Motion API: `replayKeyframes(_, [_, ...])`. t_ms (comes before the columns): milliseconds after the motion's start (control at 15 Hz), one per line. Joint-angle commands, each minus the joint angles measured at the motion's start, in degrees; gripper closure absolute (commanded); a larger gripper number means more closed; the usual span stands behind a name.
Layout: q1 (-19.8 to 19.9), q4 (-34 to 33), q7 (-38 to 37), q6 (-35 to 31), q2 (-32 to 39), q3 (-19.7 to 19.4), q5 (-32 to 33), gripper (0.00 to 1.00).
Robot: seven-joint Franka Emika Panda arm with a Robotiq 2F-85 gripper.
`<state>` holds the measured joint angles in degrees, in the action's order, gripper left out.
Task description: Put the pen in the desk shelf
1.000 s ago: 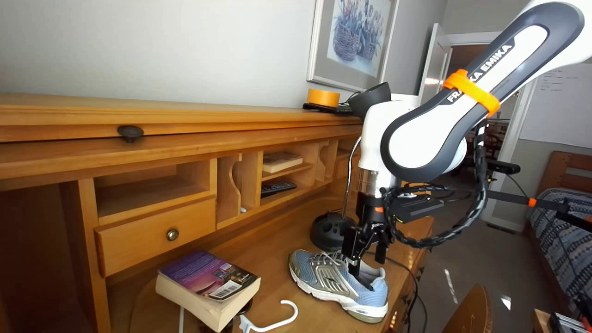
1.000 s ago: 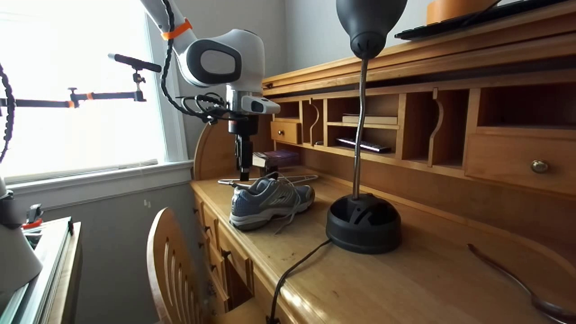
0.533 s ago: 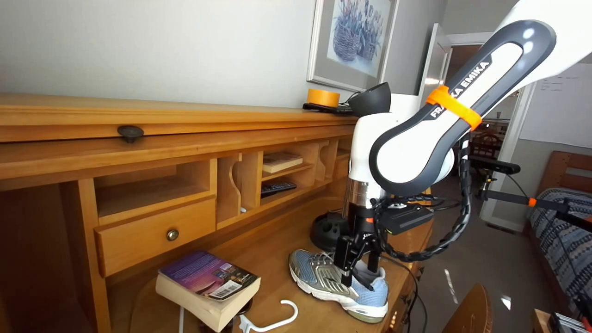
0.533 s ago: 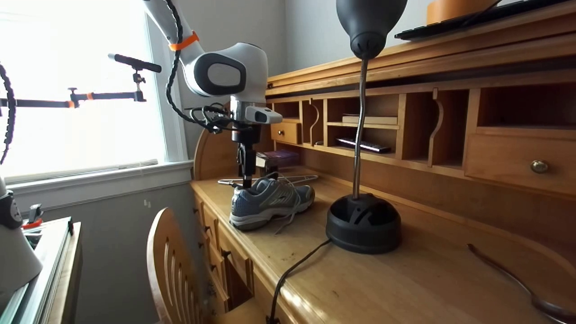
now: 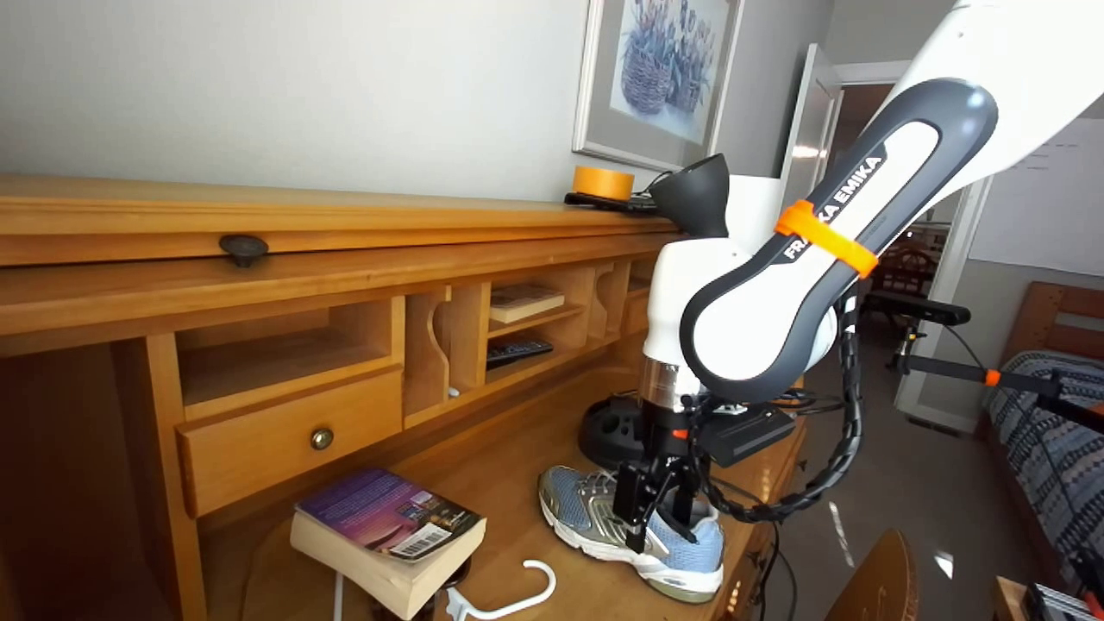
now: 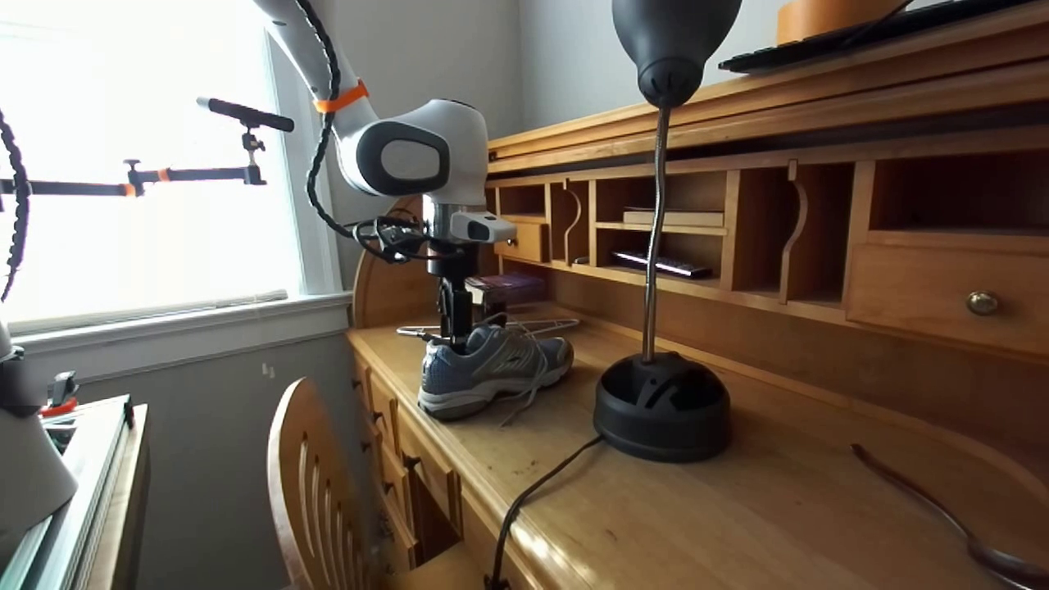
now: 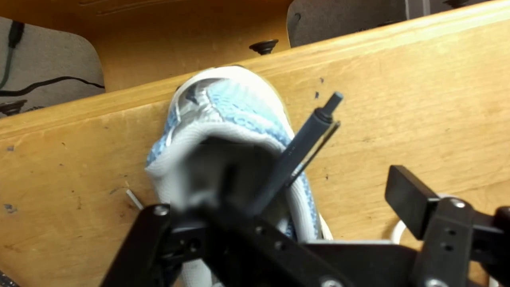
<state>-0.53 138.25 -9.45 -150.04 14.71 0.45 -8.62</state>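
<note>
a slim dark-grey plastic-looking pen (image 7: 295, 153) was seen propped in the mouth of a blue-and-white mesh running shoe (image 7: 247, 99) on the light-brown wooden counter (image 7: 398, 131), its long axis slanted out over the rim, button end outermost. in the wrist view the barrel was flanked obliquely by black, flat-padded fingers (image 7: 410, 201), set wide apart with nothing gripped; a turn to square them was probably called for.
</note>
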Motion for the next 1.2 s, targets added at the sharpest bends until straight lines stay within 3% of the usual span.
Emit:
replayKeyframes(0, [-0.3, -0.4, 0.7, -2.8, 1.7, 0.2, 0.2, 0.31])
replayKeyframes(133, [-0.4, -0.4, 0.6, -3.2, 1.5, 0.3, 0.1, 0.46])
replayKeyframes(267, [-0.6, -0.2, 0.3, -3.6, 1.1, 0.2, 0.3, 0.52])
replayKeyframes(333, [-0.6, -0.1, 0.2, -3.7, 1.0, 0.1, 0.5, 0.30])
replayKeyframes(533, [-0.6, 0.1, 0.3, -4.2, 0.6, 0.2, 0.3, 0.19])
replayKeyframes(733, [-0.5, 0.2, 0.4, -4.5, 0.3, 0.4, 0.0, 0.32])
replayKeyframes(800, [-0.4, 0.2, 0.5, -4.6, 0.3, 0.5, -0.2, 0.50])
replayKeyframes(1133, [-0.1, 0.1, 0.9, -4.3, 0.1, 0.9, -0.9, 0.90])
